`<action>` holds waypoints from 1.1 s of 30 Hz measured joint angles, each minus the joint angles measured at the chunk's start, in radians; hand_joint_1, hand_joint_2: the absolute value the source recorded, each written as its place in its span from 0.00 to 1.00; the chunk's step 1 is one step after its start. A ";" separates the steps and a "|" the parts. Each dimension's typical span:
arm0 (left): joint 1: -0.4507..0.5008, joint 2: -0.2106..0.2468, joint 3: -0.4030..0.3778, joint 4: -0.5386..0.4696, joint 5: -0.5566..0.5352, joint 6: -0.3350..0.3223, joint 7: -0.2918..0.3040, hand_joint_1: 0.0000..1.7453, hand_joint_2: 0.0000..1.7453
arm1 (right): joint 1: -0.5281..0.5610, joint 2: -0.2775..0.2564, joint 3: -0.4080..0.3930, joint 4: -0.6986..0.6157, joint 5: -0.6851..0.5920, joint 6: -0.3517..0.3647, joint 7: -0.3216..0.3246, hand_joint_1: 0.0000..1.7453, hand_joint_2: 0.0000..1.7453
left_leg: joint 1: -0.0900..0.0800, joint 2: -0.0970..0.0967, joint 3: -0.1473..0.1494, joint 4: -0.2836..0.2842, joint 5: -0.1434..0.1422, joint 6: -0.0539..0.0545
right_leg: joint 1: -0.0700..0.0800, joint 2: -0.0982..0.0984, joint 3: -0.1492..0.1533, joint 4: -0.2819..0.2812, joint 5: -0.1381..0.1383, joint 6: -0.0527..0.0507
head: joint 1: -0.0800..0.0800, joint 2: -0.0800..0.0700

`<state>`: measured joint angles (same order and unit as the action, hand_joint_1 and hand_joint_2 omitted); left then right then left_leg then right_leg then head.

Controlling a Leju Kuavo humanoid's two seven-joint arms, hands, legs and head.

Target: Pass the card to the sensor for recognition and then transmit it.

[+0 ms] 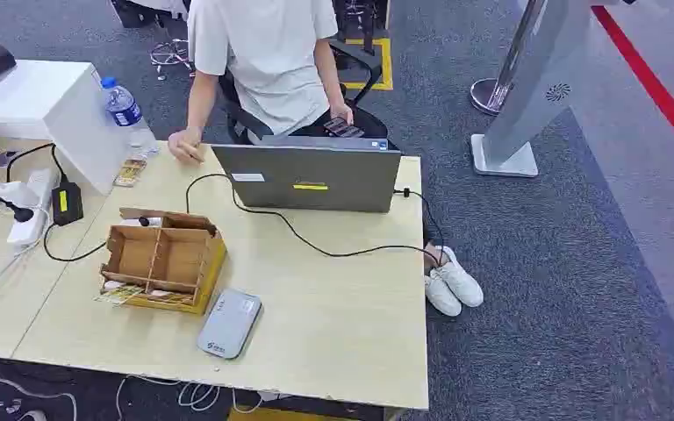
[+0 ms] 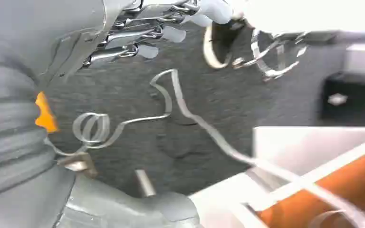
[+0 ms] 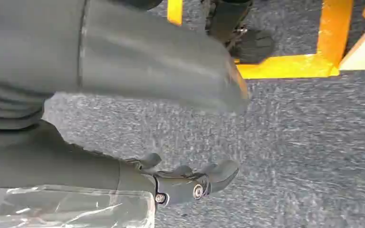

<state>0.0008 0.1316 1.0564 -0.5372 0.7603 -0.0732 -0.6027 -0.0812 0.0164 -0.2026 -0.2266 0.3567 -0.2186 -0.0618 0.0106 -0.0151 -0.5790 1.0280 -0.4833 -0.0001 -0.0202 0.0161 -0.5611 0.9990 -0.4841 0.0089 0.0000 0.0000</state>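
While both arms hang by the floor, the task is not begun: left hand (image 2: 142,35) and right hand (image 3: 180,183) grasp nothing, fingers loosely spread. Cards seem to lie in the cardboard box (image 1: 163,259) beside the grey reader (image 1: 229,323) on the worktop (image 1: 333,307); next, reach into it.

grey laptop (image 1: 307,178): far edge of the wooden table (image 1: 333,324), black cable trailing | clear plastic water bottle (image 1: 127,114): far left, beside white box (image 1: 48,110) | white power strip (image 1: 31,206): left edge | seated person in white T-shirt (image 1: 268,61): behind the table | white sneakers (image 1: 452,281): grey carpet by right edge
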 joint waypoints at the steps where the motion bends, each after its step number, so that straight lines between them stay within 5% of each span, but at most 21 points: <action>1: -0.001 -0.007 0.017 -0.016 0.001 0.000 0.000 0.00 1.00 | 0.000 0.000 -0.002 0.000 0.002 0.000 0.004 0.00 0.00 | 0.000 0.000 0.000 0.000 0.000 0.000 | 0.000 0.000 0.000 0.000 0.000 0.000 | 0.000 0.000; 8: -0.002 -0.086 0.133 -0.316 -0.036 -0.013 0.063 0.00 1.00 | 0.003 0.000 -0.024 0.008 0.018 -0.002 0.029 0.00 0.00 | 0.000 0.000 0.000 0.000 0.000 0.000 | 0.000 0.000 0.000 0.000 0.000 0.000 | 0.001 0.000; 11: -0.002 -0.147 0.142 -0.548 -0.031 -0.031 0.113 0.00 1.00 | 0.005 -0.002 -0.033 0.009 0.026 0.000 0.035 0.00 0.00 | 0.001 0.000 0.000 0.001 0.000 0.000 | 0.001 0.000 0.000 0.000 0.000 0.000 | 0.001 0.000; 17: -0.055 -0.198 0.134 -0.968 -0.059 -0.012 0.092 0.00 1.00 | 0.004 -0.002 -0.046 0.009 0.058 0.009 0.048 0.00 0.00 | 0.001 -0.001 0.000 0.001 0.001 -0.001 | 0.001 0.000 0.000 0.000 0.001 0.000 | 0.001 0.000; 23: -0.166 -0.189 0.065 -1.175 -0.255 0.088 0.007 0.00 1.00 | -0.009 0.005 -0.045 0.009 0.093 0.009 0.079 0.00 0.00 | 0.001 0.000 0.000 0.001 0.003 -0.002 | 0.001 0.000 0.000 0.001 0.004 -0.002 | 0.001 0.000; 26: -0.219 -0.183 -0.006 -1.254 -0.526 0.244 -0.076 0.00 1.00 | -0.012 0.007 -0.045 0.009 0.119 0.019 0.090 0.00 0.00 | 0.002 0.000 0.000 0.002 0.005 -0.002 | 0.002 0.000 -0.003 0.001 0.005 -0.002 | -0.001 0.000; 29: -0.256 -0.125 -0.192 -1.290 -0.872 0.488 -0.095 0.00 1.00 | -0.024 0.008 -0.045 0.009 0.136 0.026 0.092 0.00 0.00 | 0.001 -0.002 -0.001 0.002 0.006 -0.001 | 0.001 -0.003 0.000 0.001 0.006 0.000 | 0.001 0.000; 32: -0.268 -0.083 -0.310 -1.300 -0.898 0.562 -0.085 0.00 1.00 | -0.029 0.011 -0.045 0.009 0.142 0.028 0.092 0.00 0.00 | 0.001 0.003 0.000 0.002 0.007 -0.002 | 0.002 0.002 -0.002 0.002 0.008 -0.003 | 0.001 0.000; 33: -0.267 -0.051 -0.346 -1.294 -0.962 0.605 -0.034 0.00 1.00 | -0.029 0.012 -0.045 0.009 0.145 0.032 0.092 0.00 0.00 | 0.002 0.005 0.000 0.002 0.007 -0.002 | 0.002 0.005 -0.005 0.002 0.008 -0.003 | 0.002 0.000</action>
<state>-0.2657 0.0802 0.7102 -1.8312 -0.2020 0.5318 -0.6368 -0.1098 0.0286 -0.2476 -0.2174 0.5012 -0.1862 0.0301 0.0124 -0.0101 -0.5792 1.0301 -0.4764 -0.0025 -0.0182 0.0210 -0.5659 1.0006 -0.4756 0.0056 0.0015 0.0000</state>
